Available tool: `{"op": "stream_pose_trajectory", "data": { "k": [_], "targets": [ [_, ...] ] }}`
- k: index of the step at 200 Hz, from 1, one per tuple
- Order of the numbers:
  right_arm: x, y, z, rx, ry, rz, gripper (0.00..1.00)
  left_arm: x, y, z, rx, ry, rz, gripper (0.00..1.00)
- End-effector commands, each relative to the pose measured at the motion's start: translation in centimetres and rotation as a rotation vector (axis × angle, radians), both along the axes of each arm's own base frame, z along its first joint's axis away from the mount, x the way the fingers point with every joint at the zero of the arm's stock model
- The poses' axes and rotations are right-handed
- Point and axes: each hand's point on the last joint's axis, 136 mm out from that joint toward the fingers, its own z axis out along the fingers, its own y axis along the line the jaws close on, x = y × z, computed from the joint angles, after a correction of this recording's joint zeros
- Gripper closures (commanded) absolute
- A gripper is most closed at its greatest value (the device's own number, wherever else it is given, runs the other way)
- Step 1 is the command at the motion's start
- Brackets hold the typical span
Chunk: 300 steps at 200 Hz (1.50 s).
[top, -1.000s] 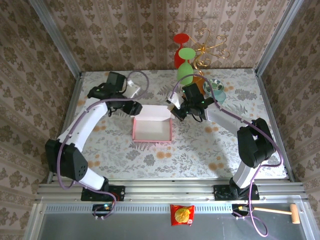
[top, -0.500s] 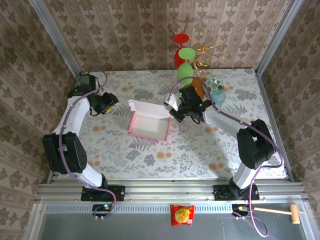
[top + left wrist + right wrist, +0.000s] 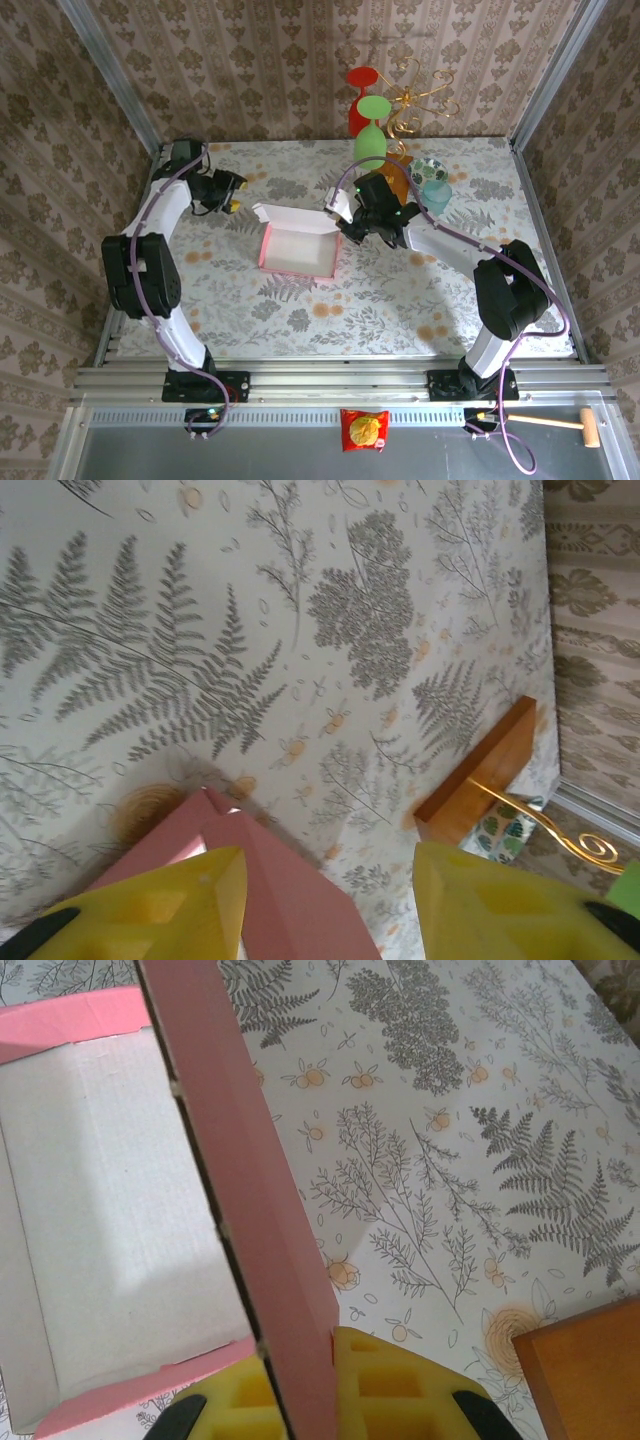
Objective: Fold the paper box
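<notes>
Pinches, with the yellow-padded right tool (image 3: 310, 1390), the right end of the raised lid panel of the pink thin-cardboard paper box (image 3: 120, 1210), pads closed on both faces of that panel. Holds the left tool (image 3: 328, 895) part-way spread with nothing between its pads, hovering near the far left corner of the box, just off a loose pink flap (image 3: 280, 880).

Rests the box open on the fern-patterned counter (image 3: 400, 290), a little left of the middle, whitish inner floor facing up. Shows low side walls raised round that floor, and a lid panel (image 3: 290, 215) at the far edge leaning back, not closed.

Seems roughly halfway, judging by the standing walls and the tray shape already there. Leaves, by the look of it, the corner flaps to be tucked in, and the lid to be brought over and shut. Cannot tell from here whether the tabs of the near wall are seated.
</notes>
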Motion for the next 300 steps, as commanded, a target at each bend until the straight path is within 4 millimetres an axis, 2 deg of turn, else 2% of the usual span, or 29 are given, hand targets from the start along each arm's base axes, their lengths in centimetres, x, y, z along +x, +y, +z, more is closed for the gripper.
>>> {"op": "stream_pose_trajectory", "data": {
  "k": [1, 17, 51, 160, 231, 261, 300],
  "targets": [
    [0.2, 0.1, 1.2, -0.001, -0.053, 0.003, 1.0, -0.2, -2.8, 0.5, -0.078, 0.019, -0.033, 0.52],
    [0.3, 0.2, 1.2, -0.004, -0.056, 0.002, 1.0, -1.2, -3.6, 0.1, -0.071, 0.038, -0.053, 0.52],
    [0.5, 0.4, 1.2, -0.001, -0.064, -0.002, 1.0, -2.6, -3.3, -1.3, -0.061, 0.07, -0.032, 0.53],
    [0.2, 1.1, 0.8, -0.017, -0.068, 0.002, 1.0, -3.6, -6.1, -1.8, -0.174, 0.084, -0.021, 0.55],
    [0.3, 1.3, 0.7, -0.019, -0.075, 0.004, 1.0, -3.9, -7.6, -2.4, -0.254, 0.088, 0.006, 0.62],
    [0.3, 1.4, 0.7, -0.017, -0.078, 0.005, 1.0, -4.4, -8.3, -2.5, -0.294, 0.093, 0.005, 0.71],
    [0.3, 1.5, 0.5, -0.013, -0.077, 0.003, 1.0, -4.6, -9.5, -2.4, -0.352, 0.097, 0.013, 0.72]
  ]
}}
